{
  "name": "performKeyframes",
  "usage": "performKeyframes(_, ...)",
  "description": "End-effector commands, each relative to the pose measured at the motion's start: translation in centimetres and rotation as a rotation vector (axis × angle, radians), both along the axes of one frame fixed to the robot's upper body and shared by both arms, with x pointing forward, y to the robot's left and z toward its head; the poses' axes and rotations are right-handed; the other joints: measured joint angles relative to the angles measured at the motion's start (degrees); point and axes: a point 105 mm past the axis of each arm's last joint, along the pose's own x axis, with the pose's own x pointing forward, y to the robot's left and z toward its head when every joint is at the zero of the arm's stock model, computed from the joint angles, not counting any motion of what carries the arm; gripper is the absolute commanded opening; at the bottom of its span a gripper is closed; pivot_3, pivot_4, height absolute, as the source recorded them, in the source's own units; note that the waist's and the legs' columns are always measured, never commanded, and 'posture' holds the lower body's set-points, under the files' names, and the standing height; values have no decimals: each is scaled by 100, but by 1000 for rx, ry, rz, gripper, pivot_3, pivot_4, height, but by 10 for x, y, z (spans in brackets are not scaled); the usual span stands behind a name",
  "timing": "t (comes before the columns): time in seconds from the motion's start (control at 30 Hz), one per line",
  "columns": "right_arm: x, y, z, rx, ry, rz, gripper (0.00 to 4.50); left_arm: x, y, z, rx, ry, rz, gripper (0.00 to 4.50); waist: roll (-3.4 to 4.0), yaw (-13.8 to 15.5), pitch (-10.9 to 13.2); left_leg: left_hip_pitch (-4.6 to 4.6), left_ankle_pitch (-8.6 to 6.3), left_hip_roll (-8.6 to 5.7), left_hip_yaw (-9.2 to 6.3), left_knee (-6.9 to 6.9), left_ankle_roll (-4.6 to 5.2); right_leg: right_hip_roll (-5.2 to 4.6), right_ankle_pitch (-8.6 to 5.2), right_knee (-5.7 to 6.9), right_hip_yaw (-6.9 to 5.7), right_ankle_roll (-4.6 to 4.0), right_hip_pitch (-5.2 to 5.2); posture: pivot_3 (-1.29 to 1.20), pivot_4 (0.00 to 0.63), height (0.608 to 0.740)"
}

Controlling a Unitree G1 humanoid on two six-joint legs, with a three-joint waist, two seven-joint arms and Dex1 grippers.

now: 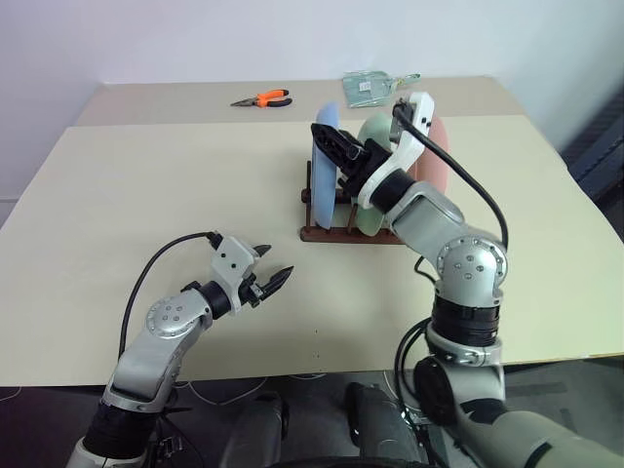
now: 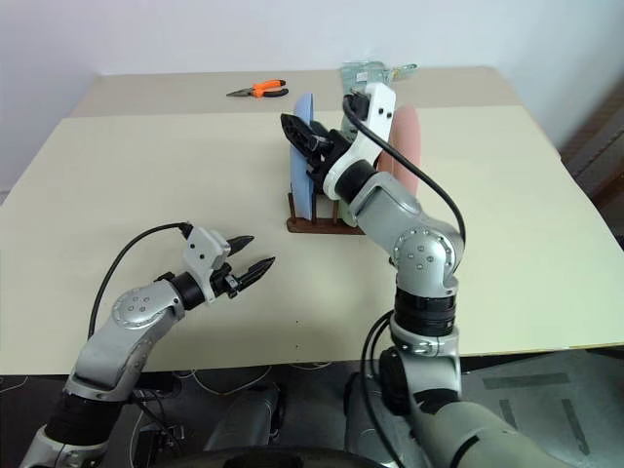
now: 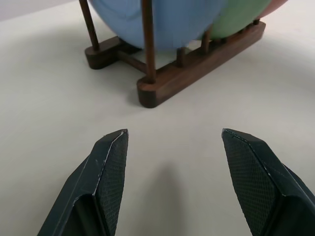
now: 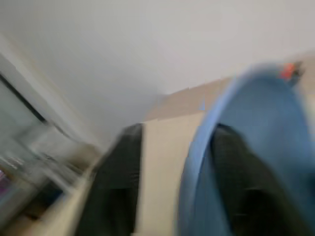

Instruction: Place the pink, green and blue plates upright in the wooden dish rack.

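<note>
Plates stand on edge in the rack (image 1: 351,232), all three: blue plate (image 1: 325,166) at the near-left end, green plate (image 1: 375,136) behind it, pink plate (image 1: 432,156) at the far side. Your right claw (image 1: 336,148) sits at the blue plate's upper rim, one finger either side of it in the wrist view, jaws parted around the rim; you cannot tell from these pictures whether a pad touches it. That plate's face runs across the claw's line, so judge any withdrawal straight up and back, or a finger may drag the rim and tip it. Your left claw (image 1: 276,279) hangs wide and empty low over the table (image 1: 146,195), the rack ahead of it. Pliers (image 1: 263,97) and a clear dustpan (image 1: 375,88) lie far beyond.
</note>
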Motion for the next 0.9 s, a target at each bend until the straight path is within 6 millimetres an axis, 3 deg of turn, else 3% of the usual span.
performKeyframes(0.03,-29,3,41,-95,-308,42,1955,-3,-5,7,-4,-36,-17,3109,-1,-2,-1,0,0,0,0,0,0,0,0,-1,0,0,0,0,150,740)
performKeyframes(0.13,-39,-15,54,-187,-444,22,1955,-1,-4,5,1,-36,-6,3109,-3,14,-2,0,0,1,0,2,0,-1,0,0,0,1,3,0,150,740)
performKeyframes(0.23,-49,-58,67,-220,-485,-17,1955,9,13,5,19,-56,66,3109,-6,45,-2,1,0,1,-2,4,0,-1,-1,-10,-1,1,12,0,150,740)
performKeyframes(0.27,-49,-79,69,-201,-451,-53,1955,14,21,5,13,-55,100,3109,-7,53,-2,0,0,1,-3,5,0,-1,-2,-13,-3,2,15,0,150,740)
performKeyframes(0.33,-50,-103,68,-187,-406,-93,1955,19,28,5,-9,-46,125,3109,-9,70,-3,0,-1,1,-7,7,2,-2,-3,-21,-7,1,25,0,150,740)
performKeyframes(0.5,-56,-122,33,-333,-321,-150,1955,23,23,0,10,-51,95,3109,-5,35,-5,3,-2,4,0,4,4,-5,-10,-22,-6,-10,25,0,150,740)
performKeyframes(0.6,-60,-150,10,-377,-228,-192,1955,28,28,-3,13,-63,131,3109,-5,57,-5,1,-2,3,4,9,5,-8,-10,-23,-4,-9,25,0,150,740)
performKeyframes(0.7,-61,-186,-24,-502,-123,-266,1955,33,49,-8,33,-71,221,3109,-6,138,-5,1,-5,0,5,13,9,-11,-11,-26,-5,-5,31,0,150,740)
performKeyframes(0.8,-64,-210,-53,-608,-43,-284,1955,34,72,-12,67,-72,287,3109,-6,160,-6,4,-6,0,11,16,10,-12,-14,-27,-4,-3,35,0,150,740)
performKeyframes(0.9,-61,-217,-58,-645,-55,-292,1955,34,88,-14,91,-71,333,3109,0,145,-4,9,-6,1,16,16,10,-12,-25,-25,-1,11,35,0,150,740)
